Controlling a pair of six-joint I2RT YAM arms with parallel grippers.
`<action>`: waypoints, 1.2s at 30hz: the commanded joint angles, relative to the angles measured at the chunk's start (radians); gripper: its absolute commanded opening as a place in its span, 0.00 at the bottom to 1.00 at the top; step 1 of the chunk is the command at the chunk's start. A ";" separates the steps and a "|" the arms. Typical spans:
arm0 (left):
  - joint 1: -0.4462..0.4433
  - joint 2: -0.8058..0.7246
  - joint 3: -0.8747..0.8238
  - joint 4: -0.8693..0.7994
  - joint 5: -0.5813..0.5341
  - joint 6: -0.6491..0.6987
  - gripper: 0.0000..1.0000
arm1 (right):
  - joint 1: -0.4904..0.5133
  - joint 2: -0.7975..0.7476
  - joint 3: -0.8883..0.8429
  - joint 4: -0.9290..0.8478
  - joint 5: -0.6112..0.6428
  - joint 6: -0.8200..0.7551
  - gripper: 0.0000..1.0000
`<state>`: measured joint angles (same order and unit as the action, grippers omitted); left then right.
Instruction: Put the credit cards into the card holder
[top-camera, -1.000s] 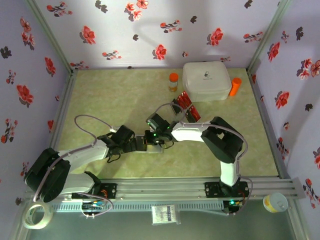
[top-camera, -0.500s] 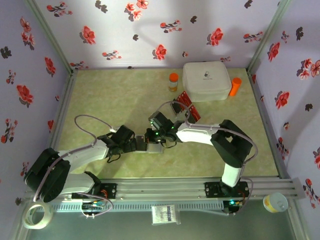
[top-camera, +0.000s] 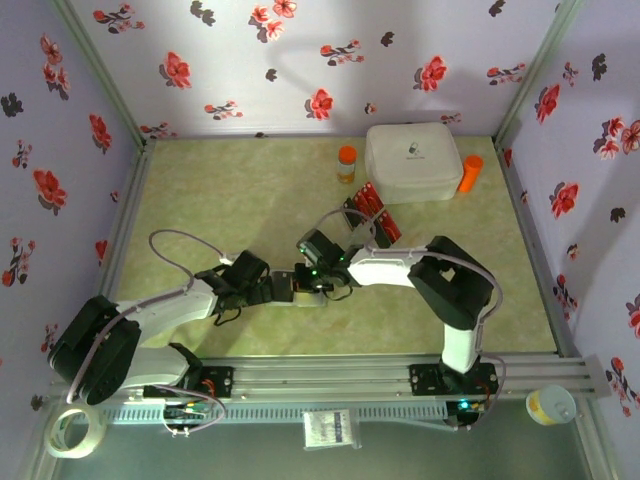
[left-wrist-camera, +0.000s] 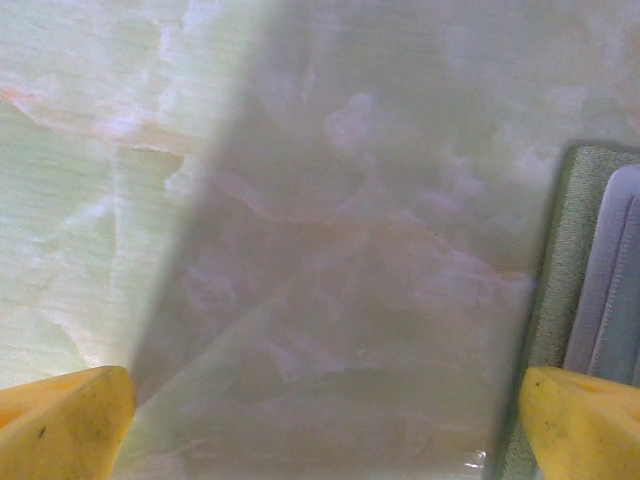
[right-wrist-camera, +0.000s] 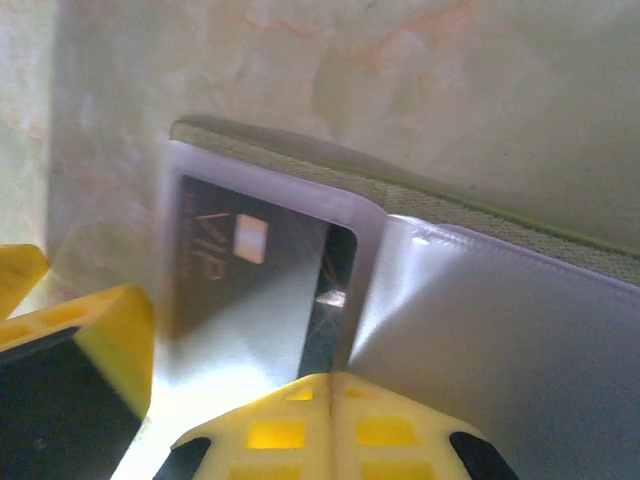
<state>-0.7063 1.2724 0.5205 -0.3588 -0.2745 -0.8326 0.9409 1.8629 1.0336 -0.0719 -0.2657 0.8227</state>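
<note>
As a black card marked VIP is worked into a translucent sleeve of the card holder, the right gripper is seen with its yellow fingertips pressed together, no gap between them, set against the card's near edge. The tips are judged to be used as a blunt pusher rather than a clamp, since the card appears largely under the plastic; whether any of it is pinched cannot be told. The holder is laid open and flat on the pale green table, near its front edge between the two arms, with the olive cover down and the sleeves up, so that the pockets can be reached from the side. The left gripper is spread to its full width, low over the table at the holder's left edge. One finger is placed over the olive border, apparently so that the pouch is kept from sliding as the card is pushed. Nothing is held between its fingers. The other credit cards, red and black, are stacked farther back on the table, near the white box, within the right arm's reach for the next pick. One card is judged almost stowed; the stack is yet to be dealt with.
</note>
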 joint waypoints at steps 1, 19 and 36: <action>0.010 0.016 -0.024 0.035 0.004 0.004 1.00 | 0.014 0.039 0.032 0.005 -0.008 0.021 0.00; 0.022 -0.076 0.031 -0.036 0.008 0.003 1.00 | 0.025 0.028 0.069 -0.037 -0.005 0.007 0.00; 0.029 -0.090 0.100 -0.082 0.029 0.026 1.00 | 0.014 -0.012 0.071 -0.069 -0.003 -0.016 0.00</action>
<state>-0.6857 1.1751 0.5922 -0.4072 -0.2508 -0.8288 0.9539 1.8690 1.0859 -0.1116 -0.2661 0.8188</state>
